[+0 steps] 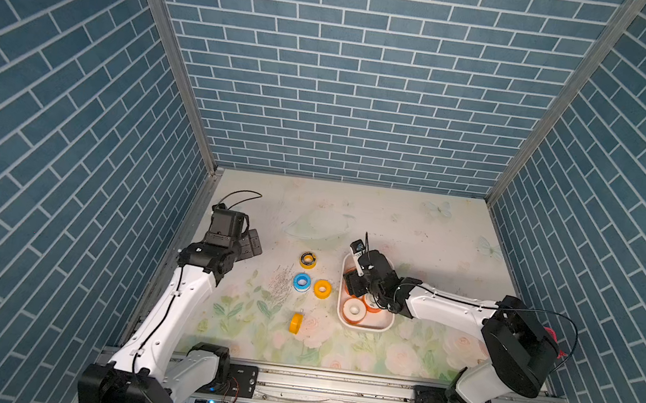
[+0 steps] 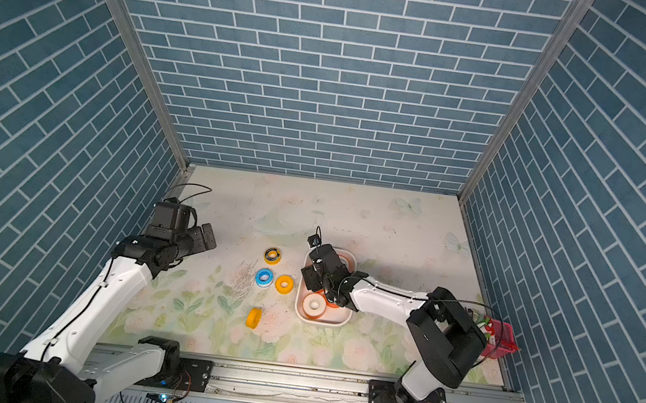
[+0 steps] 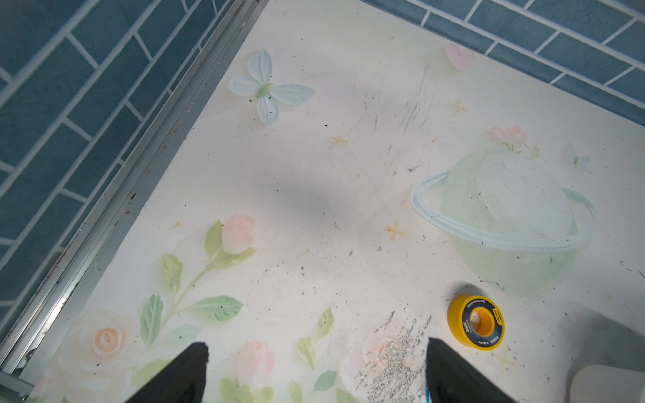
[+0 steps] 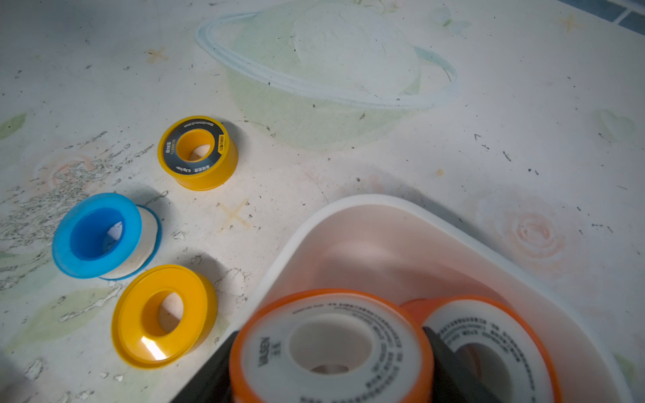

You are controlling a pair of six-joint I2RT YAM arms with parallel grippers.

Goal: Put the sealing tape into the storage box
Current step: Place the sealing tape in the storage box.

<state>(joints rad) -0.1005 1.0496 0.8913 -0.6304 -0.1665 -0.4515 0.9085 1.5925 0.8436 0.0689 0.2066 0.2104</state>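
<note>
Right gripper (image 4: 331, 370) is clamping an orange-rimmed spool (image 4: 391, 349) over the storage box (image 4: 366, 201); lowering it close to the box bottom before releasing should stop it rolling. Left gripper (image 3: 316, 363) is hanging open.

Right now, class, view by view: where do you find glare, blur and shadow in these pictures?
Right wrist view: a bright glint on the plain yellow spool, and the orange spool nearest the lens looks slightly soft; left wrist view: a diffuse shadow darkens the table.

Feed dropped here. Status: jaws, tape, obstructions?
Left jaws open, empty. Right jaws shut on orange spool over storage box. Four spools on table. No obstruction seen.
</note>
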